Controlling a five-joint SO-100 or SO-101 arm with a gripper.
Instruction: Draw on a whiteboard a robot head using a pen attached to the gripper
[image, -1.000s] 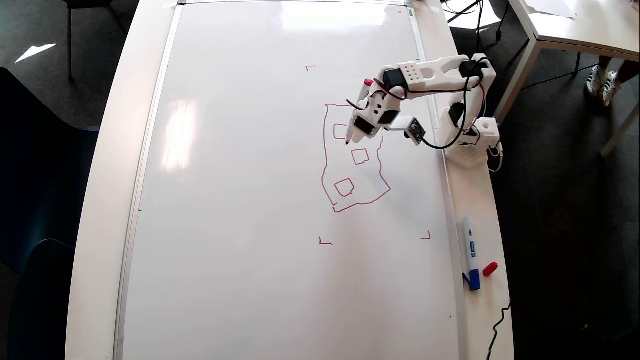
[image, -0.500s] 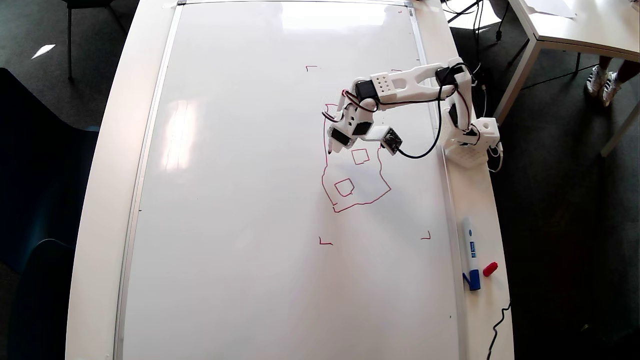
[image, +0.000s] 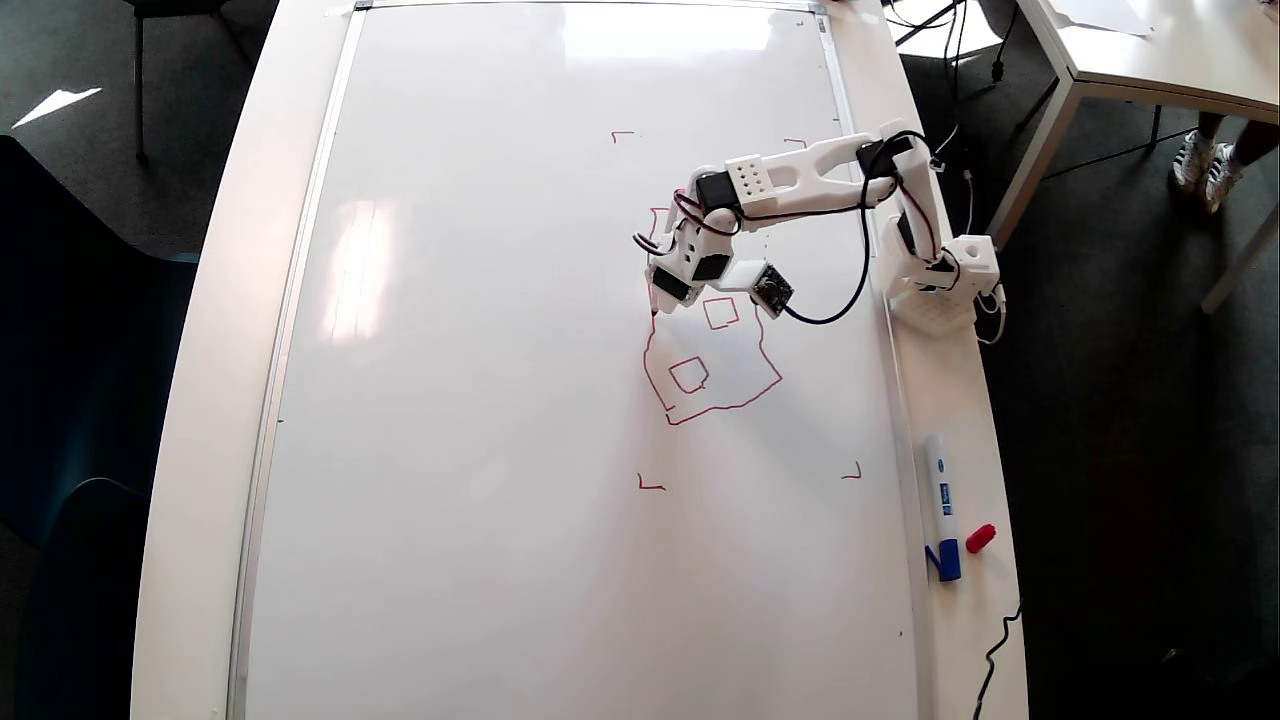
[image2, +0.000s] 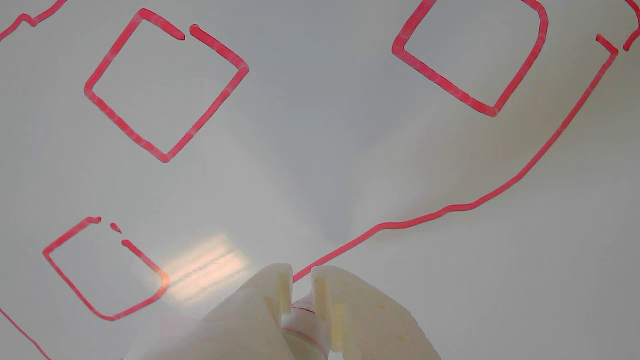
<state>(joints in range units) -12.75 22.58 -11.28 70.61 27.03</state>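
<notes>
**Whiteboard drawing with the pen tip on the red outline**

Whiteboard (image: 480, 400) fills nearly the whole bench (image: 205, 400) in my overhead view, glossy white inside a thin silver frame. Four small red corner marks (image: 650, 485) box off an area on its right half. Inside that area sits the robot head (image: 722, 385), a wobbly red outline with small squares drawn within it.

My arm is mounted on the right edge of the bench and reaches left across the board. The gripper (image: 664, 290) points down at the left side of the outline, partly covering the upper part of the drawing. Its two pale fingers are pinching the pen (image: 655, 302), whose tip touches the board on the red line.

From the wrist view I look down past the gripper (image2: 301, 280) at the bottom edge. The fingers (image2: 350, 305) stand close together with the pen (image2: 300, 320) wedged in the narrow gap between them. A red line runs from that gap up to the right. I see three small red squares of the robot head (image2: 165, 85) to the left and upper right, two with small breaks in their strokes.

On the right rim of the bench, well apart from the drawing, lies a white marker with a blue cap (image: 941, 505), and just beside it a loose red cap (image: 980, 538).
</notes>
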